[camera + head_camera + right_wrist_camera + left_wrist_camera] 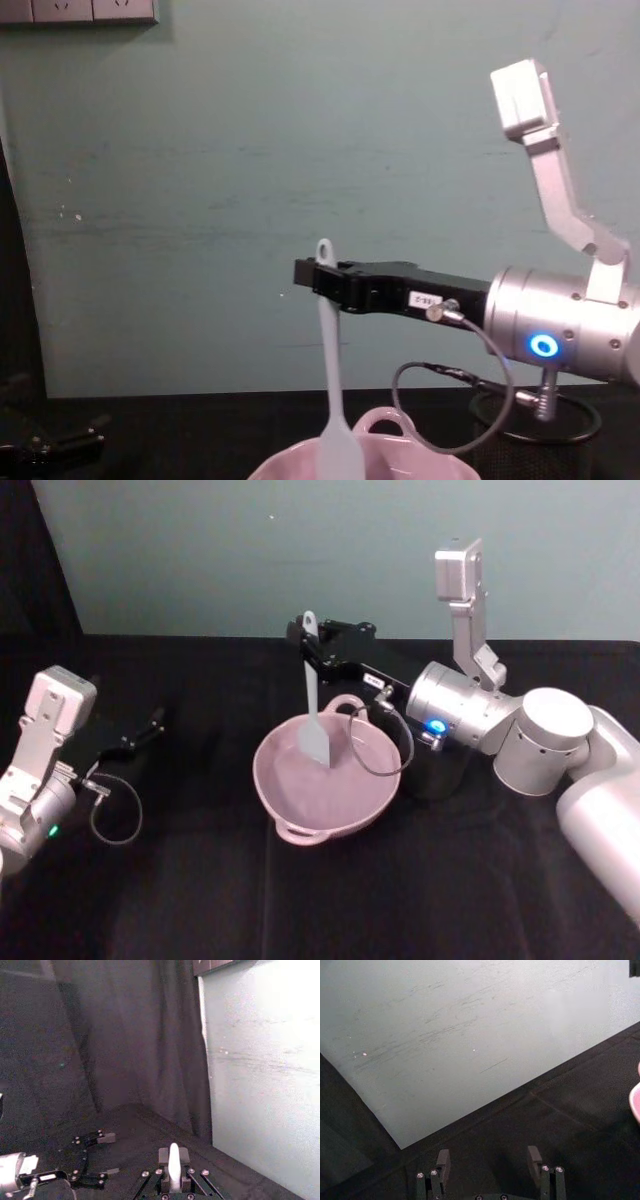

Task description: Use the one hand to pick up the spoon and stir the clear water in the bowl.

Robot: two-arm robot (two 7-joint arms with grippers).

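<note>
Both jaws of the right gripper (305, 640) pinch the spoon (312, 695) high on its handle, just under the hole. That high grip lets the utensil hang upright, with its flat blade reaching down into the pink bowl (264, 780) while the black fingers keep above the rim. The blade appears to sit in the water (350, 780), though the clear liquid is hard to make out. Behind the jaws, the slim hand runs level back to the silver wrist with its blue ring (543, 346), the arm stretching in from the right. The left gripper (140, 730) lies parked at the table's (200, 900) left, fingers apart.
</note>
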